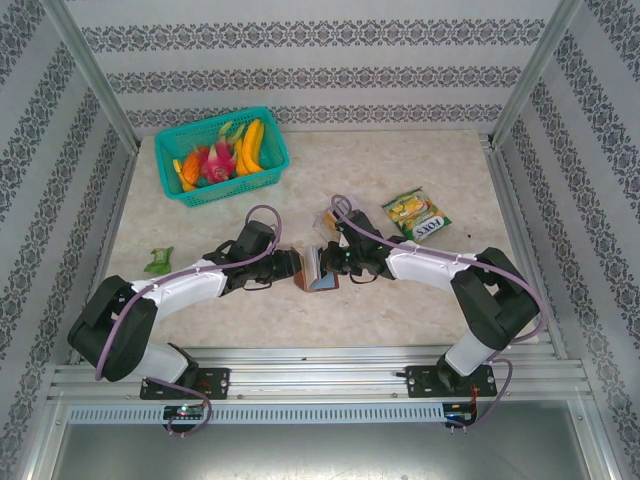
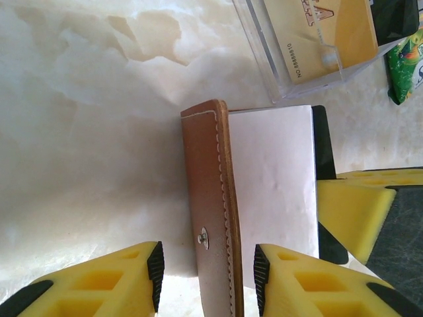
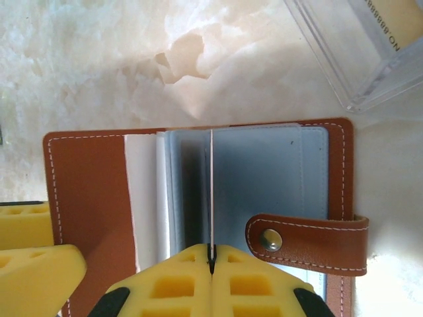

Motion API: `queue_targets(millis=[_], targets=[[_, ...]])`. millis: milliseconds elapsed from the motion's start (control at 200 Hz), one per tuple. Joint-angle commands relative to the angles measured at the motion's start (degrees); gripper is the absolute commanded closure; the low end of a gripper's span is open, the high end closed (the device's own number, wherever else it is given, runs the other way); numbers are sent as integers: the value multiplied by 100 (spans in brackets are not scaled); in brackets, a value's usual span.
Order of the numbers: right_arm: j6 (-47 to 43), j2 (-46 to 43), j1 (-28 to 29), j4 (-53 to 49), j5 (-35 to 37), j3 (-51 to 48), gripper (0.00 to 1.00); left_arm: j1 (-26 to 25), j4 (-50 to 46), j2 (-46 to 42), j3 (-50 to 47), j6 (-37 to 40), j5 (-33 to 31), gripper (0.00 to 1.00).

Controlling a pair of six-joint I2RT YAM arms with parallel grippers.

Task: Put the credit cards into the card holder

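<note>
The brown card holder (image 1: pixel 316 271) lies open mid-table between both grippers. In the right wrist view its grey-blue inner sleeves (image 3: pixel 264 178) and snap strap (image 3: pixel 307 241) show. My right gripper (image 3: pixel 211 254) is shut on a thin credit card (image 3: pixel 211 191), seen edge-on with a whitish edge, standing over the sleeves. My left gripper (image 2: pixel 208 277) is open. One brown cover (image 2: pixel 210 198) of the holder stands upright between its pads, with a gap on each side. A whitish page or card (image 2: pixel 274 191) lies beside that cover. An orange-yellow card (image 2: pixel 317 30) sits in the clear box (image 2: pixel 264 59).
The clear plastic box (image 1: pixel 330 222) stands just behind the holder. A green-yellow snack packet (image 1: pixel 417 215) lies to the right, a teal basket of toy fruit (image 1: pixel 222 155) at back left, and a small green item (image 1: pixel 158 260) at left. The right gripper's finger (image 2: pixel 350 211) is close to my left one.
</note>
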Motion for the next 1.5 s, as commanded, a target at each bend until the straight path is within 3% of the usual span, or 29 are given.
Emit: queue_targets(millis=[0,90,195,440,564,624,669,889,1064,1274,1493], targets=[[-193,-246,-19,61,-112,87,100,-34,193,53,118,15,54,57],[-157,-262,5,281,-294,71,100,-27,228,37,112,-5,45,55],[-148,-150,59,439,-483,134,100,-27,193,-30,125,-34,-49,44],[-20,297,210,599,-529,264,100,4,-366,-408,116,-196,-730,37],[13,548,304,520,-476,411,100,17,-989,-775,210,-248,-1298,25],[41,710,320,522,-489,447,100,21,-1144,-904,271,-200,-1380,27],[93,796,333,598,-486,435,100,26,-1066,-1003,260,-191,-1288,35],[164,709,227,870,-412,177,100,51,356,-633,74,-883,-83,63],[669,669,-72,2011,-972,-424,100,169,2670,242,-563,-2156,412,63],[1054,695,-268,2616,-1150,-786,100,171,3433,726,-1029,-2855,195,62],[1531,686,-431,3592,-1400,-1138,100,180,3960,1048,-1179,-2911,252,60]])
